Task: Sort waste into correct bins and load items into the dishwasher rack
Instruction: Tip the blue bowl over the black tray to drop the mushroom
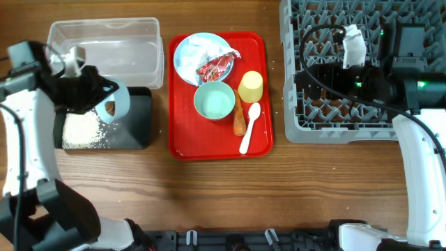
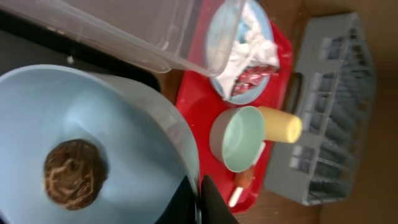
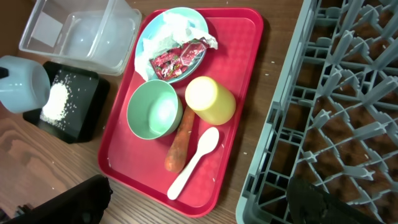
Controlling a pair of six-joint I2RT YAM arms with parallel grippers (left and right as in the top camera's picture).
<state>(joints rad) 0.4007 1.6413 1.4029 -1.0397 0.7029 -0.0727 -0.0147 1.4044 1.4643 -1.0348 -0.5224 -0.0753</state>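
Blue bowl (image 1: 120,97) tipped over black tray (image 1: 143,122), rim clamped by L pincer (image 1: 104,90); rice (image 1: 80,130) lies in tray. L wrist: brown lump (image 2: 71,173) sits deep in bowl, well apart from pinched rim. Prob. needs steeper tilt w/ mouth kept over tray, not clear tub (image 2: 124,31). R wrist: R pincer (image 3: 199,208) spread wide, empty, near rack (image 3: 336,93).

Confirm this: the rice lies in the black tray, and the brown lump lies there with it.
Wrong on the lump. The rice lies in the black tray, but the brown lump sits inside the light blue bowl; the left wrist view shows it.
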